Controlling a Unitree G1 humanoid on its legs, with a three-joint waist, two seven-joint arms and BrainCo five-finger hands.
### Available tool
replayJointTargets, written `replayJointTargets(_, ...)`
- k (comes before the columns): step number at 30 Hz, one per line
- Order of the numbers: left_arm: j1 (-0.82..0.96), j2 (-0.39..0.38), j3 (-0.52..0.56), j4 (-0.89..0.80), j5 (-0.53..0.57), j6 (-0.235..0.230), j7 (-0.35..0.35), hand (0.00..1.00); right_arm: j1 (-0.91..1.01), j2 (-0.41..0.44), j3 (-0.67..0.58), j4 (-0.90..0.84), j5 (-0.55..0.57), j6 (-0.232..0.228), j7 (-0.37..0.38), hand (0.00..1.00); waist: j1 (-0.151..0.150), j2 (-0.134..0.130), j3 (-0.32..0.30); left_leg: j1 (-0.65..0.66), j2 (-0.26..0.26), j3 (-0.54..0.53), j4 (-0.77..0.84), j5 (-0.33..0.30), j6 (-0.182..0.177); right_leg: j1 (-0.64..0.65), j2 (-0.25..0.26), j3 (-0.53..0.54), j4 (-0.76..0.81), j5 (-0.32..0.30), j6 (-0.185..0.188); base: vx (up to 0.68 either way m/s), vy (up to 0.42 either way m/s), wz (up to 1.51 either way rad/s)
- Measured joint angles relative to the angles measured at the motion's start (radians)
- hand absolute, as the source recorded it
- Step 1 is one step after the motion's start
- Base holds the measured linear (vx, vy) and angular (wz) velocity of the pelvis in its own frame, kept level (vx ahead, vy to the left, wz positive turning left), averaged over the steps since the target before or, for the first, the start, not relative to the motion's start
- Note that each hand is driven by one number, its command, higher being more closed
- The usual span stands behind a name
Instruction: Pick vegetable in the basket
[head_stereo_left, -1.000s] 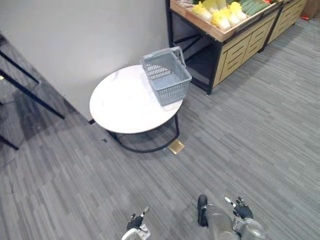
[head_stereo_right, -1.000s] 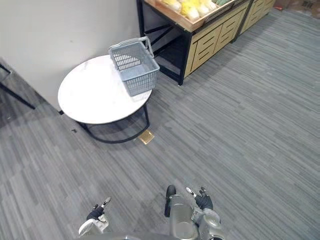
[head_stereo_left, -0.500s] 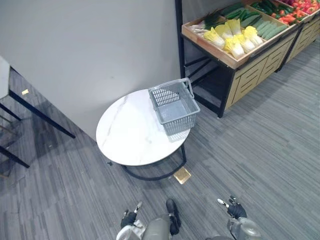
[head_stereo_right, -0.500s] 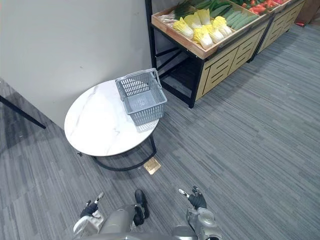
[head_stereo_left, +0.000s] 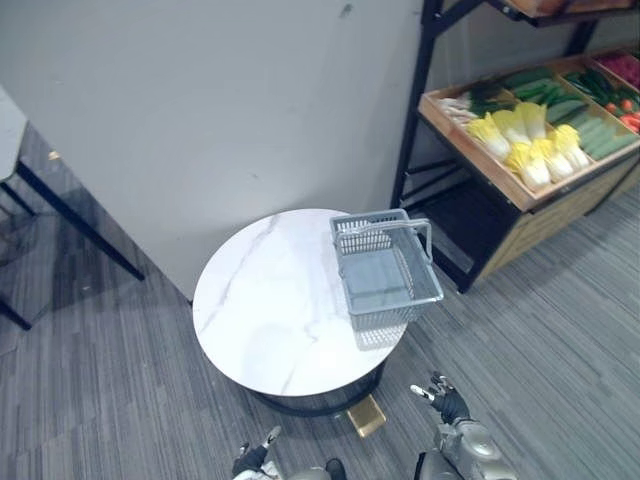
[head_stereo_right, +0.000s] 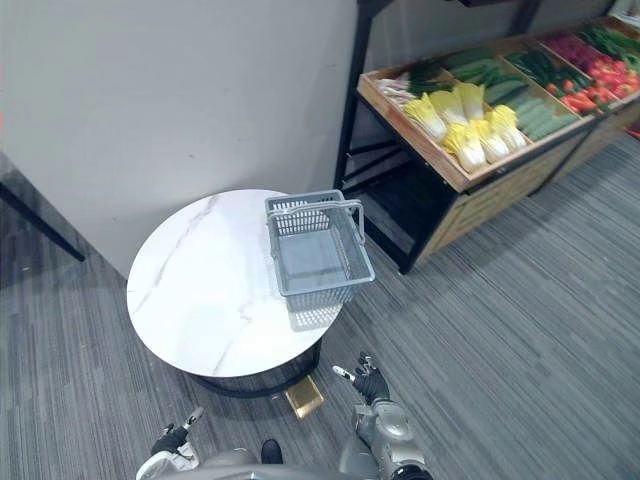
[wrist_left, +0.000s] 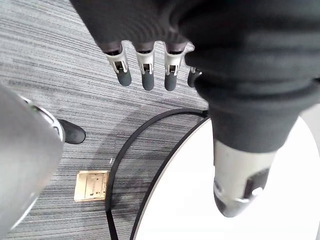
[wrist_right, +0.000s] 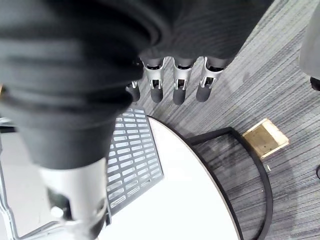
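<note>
Two robot hands sit low at the near edge of the head views, over the grey floor (head_stereo_left: 560, 330) in front of the table (head_stereo_left: 270, 310). Left robot hand (head_stereo_left: 250, 461): fingers (wrist_left: 144, 70) straight & slightly spread, thumb out to the side, nothing in it, i.e. relaxed and open. Past them its wrist view shows the table's white rim and black frame. Right robot hand (head_stereo_left: 447, 403): same pose, fingers (wrist_right: 179, 82) straight, thumb apart, palm empty, pointing fwd toward the table edge near the basket (head_stereo_left: 386, 318). Basket is grey plastic, upright on the table's right side, close to the rim, handle raised. Vegetables: yellow-white cabbages (head_stereo_left: 531, 150) w/ green cucumbers (head_stereo_left: 548, 88) behind them, lying in the wooden tray of the stand (head_stereo_left: 476, 157) right of the table, well apart from both hands. Grey wall (head_stereo_left: 220, 90) behind the table.
</note>
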Motion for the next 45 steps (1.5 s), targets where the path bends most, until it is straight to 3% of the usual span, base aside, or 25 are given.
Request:
replayJointTargets(3,-0.001,0.002,0.0,0.002,-0.003,-0.005,-0.005,0.0,0.01,0.001,-0.001,0.0,0.017,-0.002,0.015,0.0,0.004,-0.003,0.0,-0.009,0.033,-0.049,0.032,-0.042,-0.059,0.0,-0.001,0.111,-0.213,0.068,0.006,0.14,-0.373,0.34)
replayJointTargets(4,0.005,0.008,0.0,0.003,-0.005,-0.008,-0.005,0.0,0.016,0.002,0.001,0.0,0.03,-0.002,0.022,0.0,0.003,-0.012,-0.005,-0.022,0.044,-0.064,0.051,-0.069,-0.085,0.003,0.0,0.155,-0.238,0.08,0.018,0.1,-0.461,0.36)
replayJointTargets(5,0.01,0.02,0.0,0.004,-0.005,-0.01,-0.006,0.0,0.021,0.003,0.003,0.0,0.031,-0.002,0.023,0.0,0.004,-0.037,-0.017,-0.024,0.042,-0.082,0.051,-0.071,-0.106,0.01,-0.008,0.163,-0.255,0.077,0.022,0.12,-0.531,0.59)
replayJointTargets(6,0.009,0.023,-0.001,0.017,-0.006,-0.008,-0.005,0.0,0.022,0.0,0.009,0.0,0.031,-0.002,0.023,0.0,0.003,-0.047,-0.017,-0.022,0.056,-0.098,0.044,-0.066,-0.139,0.021,-0.006,0.125,-0.265,0.15,0.074,0.13,-0.523,0.56)
replayJointTargets(7,0.009,0.016,-0.001,0.021,-0.008,-0.008,-0.004,0.0,0.024,-0.016,0.008,0.0,0.031,-0.003,0.021,0.0,0.002,-0.024,-0.022,-0.024,0.085,-0.11,0.032,-0.058,-0.151,0.024,0.017,0.102,-0.267,0.159,0.066,0.17,-0.476,0.53)
replayJointTargets(8,0.012,-0.018,-0.001,0.02,-0.009,-0.012,-0.004,0.0,0.021,-0.051,0.011,0.0,0.028,-0.008,0.019,0.0,0.004,0.027,-0.042,-0.038,0.148,-0.11,0.013,-0.037,-0.172,0.024,0.068,0.068,-0.289,0.166,0.044,0.18,-0.407,0.37)
replayJointTargets(9,0.02,-0.035,0.0,0.026,-0.015,-0.02,-0.003,0.0,0.008,-0.073,0.025,0.0,0.027,-0.017,0.014,0.0,0.004,0.058,-0.045,-0.043,0.188,-0.108,-0.004,0.001,-0.19,0.027,0.108,0.035,-0.302,0.167,0.018,0.25,-0.453,0.4)
replayJointTargets(12,0.019,-0.037,0.0,0.032,-0.016,-0.025,-0.005,0.0,0.0,-0.081,0.038,-0.01,0.015,-0.039,0.008,0.0,-0.001,0.071,-0.045,-0.053,0.246,-0.108,-0.047,0.084,-0.223,0.05,0.158,-0.051,-0.306,0.162,-0.033,0.18,-0.307,0.67)
replayJointTargets(14,0.014,-0.035,0.0,0.029,-0.015,-0.029,-0.005,0.0,0.0,-0.087,0.022,-0.034,-0.001,-0.052,-0.01,0.0,-0.006,0.067,-0.043,-0.078,0.246,-0.101,-0.056,0.142,-0.213,0.072,0.152,-0.116,-0.311,0.155,-0.044,0.12,-0.203,0.84)
replayJointTargets(16,0.009,-0.028,-0.01,0.027,-0.014,-0.029,-0.003,0.0,-0.004,-0.109,-0.062,-0.109,-0.035,-0.057,-0.064,0.0,-0.003,0.064,-0.042,-0.111,0.22,-0.012,-0.082,0.219,-0.185,0.081,0.129,-0.173,-0.324,0.153,-0.048,0.06,-0.094,0.8)
replayJointTargets(18,0.012,-0.027,-0.017,0.027,-0.012,-0.028,-0.002,0.0,-0.007,-0.119,-0.107,-0.168,-0.076,-0.063,-0.109,0.0,-0.006,0.062,-0.041,-0.11,0.21,0.027,-0.1,0.237,-0.177,0.091,0.128,-0.19,-0.332,0.153,-0.048,0.01,-0.03,0.41)
replayJointTargets(23,0.014,-0.009,-0.059,0.022,0.011,-0.027,-0.03,0.0,-0.016,-0.178,-0.213,-0.464,-0.271,-0.079,-0.242,0.0,-0.006,0.065,-0.046,-0.13,0.202,0.06,-0.118,0.216,-0.166,0.085,0.127,-0.197,-0.379,0.17,-0.029,-0.06,0.042,0.09)
replayJointTargets(25,0.013,-0.004,-0.063,0.019,0.035,-0.027,-0.041,0.0,-0.036,-0.224,-0.218,-0.535,-0.334,-0.081,-0.267,0.0,-0.007,0.067,-0.048,-0.144,0.203,0.068,-0.119,0.184,-0.164,0.077,0.128,-0.199,-0.392,0.184,-0.019,-0.07,0.106,0.02)
replayJointTargets(29,0.007,0.027,-0.089,0.012,0.08,-0.02,-0.072,0.0,-0.165,-0.305,-0.189,-0.62,-0.468,-0.086,-0.27,0.0,-0.004,0.044,-0.047,-0.187,0.17,0.078,-0.123,0.184,-0.153,0.051,0.111,-0.188,-0.44,0.241,-0.006,-0.05,0.085,-0.02)
replayJointTargets(33,0.003,0.027,-0.097,0.007,0.083,-0.018,-0.086,0.0,-0.328,-0.352,-0.126,-0.62,-0.544,-0.068,-0.265,0.0,0.007,0.049,-0.046,-0.225,0.144,0.06,-0.124,0.193,-0.138,0.034,0.092,-0.194,-0.467,0.275,-0.004,-0.02,0.069,0.11)
replayJointTargets(37,-0.008,0.027,-0.096,0.005,0.083,-0.014,-0.091,0.0,-0.445,-0.368,-0.049,-0.581,-0.554,-0.03,-0.225,0.0,0.042,0.052,-0.04,-0.248,0.139,0.045,-0.123,0.2,-0.129,0.023,0.089,-0.206,-0.472,0.285,-0.009,0.02,0.012,0.12)
replayJointTargets(40,-0.013,0.026,-0.098,-0.009,0.081,-0.004,-0.092,0.0,-0.567,-0.382,0.013,-0.436,-0.564,-0.016,-0.214,0.0,0.052,0.058,-0.01,-0.25,0.134,0.031,-0.124,0.203,-0.125,0.029,0.086,-0.217,-0.474,0.286,-0.009,0.01,0.004,0.13)
replayJointTargets(45,-0.044,0.025,-0.106,-0.029,0.06,-0.006,-0.093,0.0,-0.794,-0.501,0.082,-0.193,-0.573,0.006,-0.196,0.0,0.065,0.072,0.059,-0.306,0.13,-0.004,-0.121,0.226,-0.116,-0.001,0.087,-0.245,-0.482,0.302,-0.016,-0.01,0.008,0.17)
